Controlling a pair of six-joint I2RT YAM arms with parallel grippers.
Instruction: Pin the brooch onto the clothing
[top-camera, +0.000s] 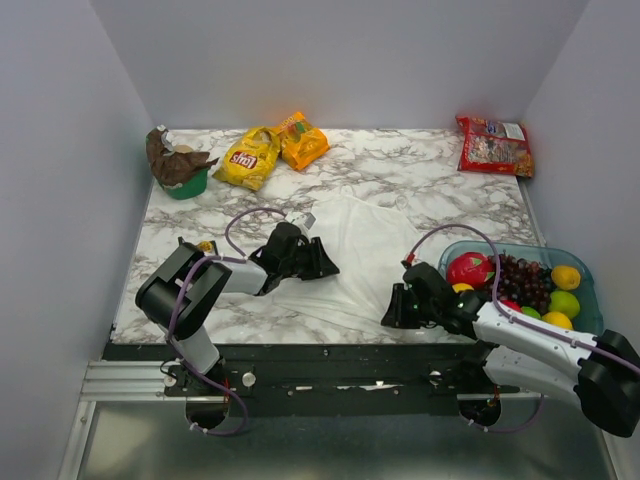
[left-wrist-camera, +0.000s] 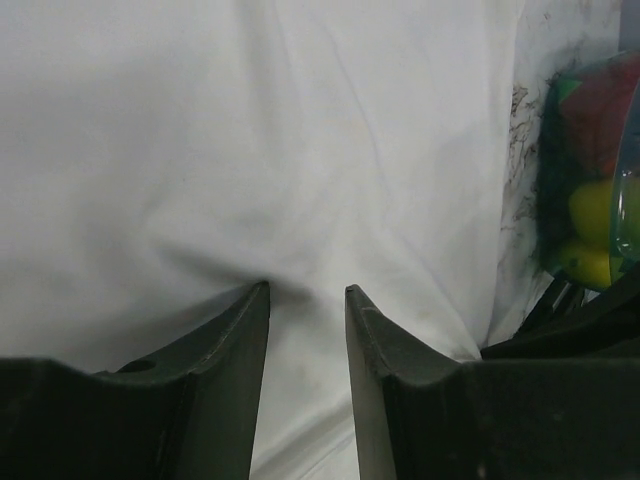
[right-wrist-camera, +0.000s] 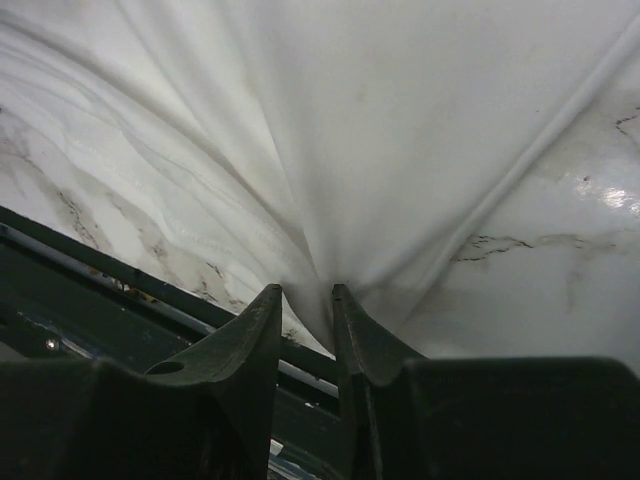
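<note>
The clothing (top-camera: 370, 245), a white garment, lies spread on the marble table. My left gripper (top-camera: 328, 266) rests low on its left part. In the left wrist view the gripper (left-wrist-camera: 307, 290) has its jaws apart, with the clothing (left-wrist-camera: 300, 130) puckered at their tips. My right gripper (top-camera: 390, 312) is at the garment's near right edge. In the right wrist view it (right-wrist-camera: 306, 291) pinches a gathered fold of the clothing (right-wrist-camera: 400, 120), and creases fan out from the pinch. A tiny gold-yellow spot, apparently the brooch (top-camera: 206, 245), lies by the left arm's elbow.
A blue bowl (top-camera: 588, 262) of fruit stands at the right, also seen in the left wrist view (left-wrist-camera: 628, 190). Snack bags sit at the back: yellow (top-camera: 248, 158), orange (top-camera: 303, 140), red (top-camera: 495, 145). A green bowl (top-camera: 185, 185) stands back left. The table's front edge (right-wrist-camera: 120, 275) runs just under the right gripper.
</note>
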